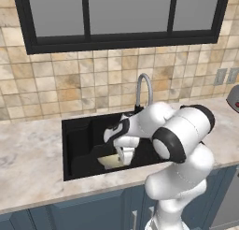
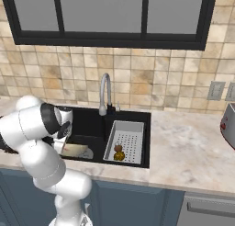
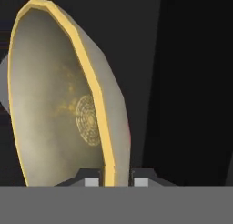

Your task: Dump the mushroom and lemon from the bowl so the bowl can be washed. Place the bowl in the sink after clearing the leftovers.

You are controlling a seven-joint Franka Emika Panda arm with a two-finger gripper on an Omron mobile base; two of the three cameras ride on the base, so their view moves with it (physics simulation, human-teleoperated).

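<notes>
Black sink (image 2: 87, 121) sits mid-frame in a marble counter (image 2: 193, 147) under a tiled wall. The arm reaches down into it, gripper (image 3: 116, 180) pinching the bowl (image 3: 59, 100) rim.

Kitchen: black sink (image 2: 87, 124) with faucet (image 2: 105, 94), marble counter (image 2: 193, 151), tiled wall (image 2: 151, 78), window (image 2: 114, 16).

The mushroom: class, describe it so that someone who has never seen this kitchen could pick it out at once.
Find the black sink under the window, then the grey perforated basket in its right half. Two small lumps sit together at the basket's near end. The mushroom is the dark reddish-brown one, just behind the yellow lemon.
</notes>
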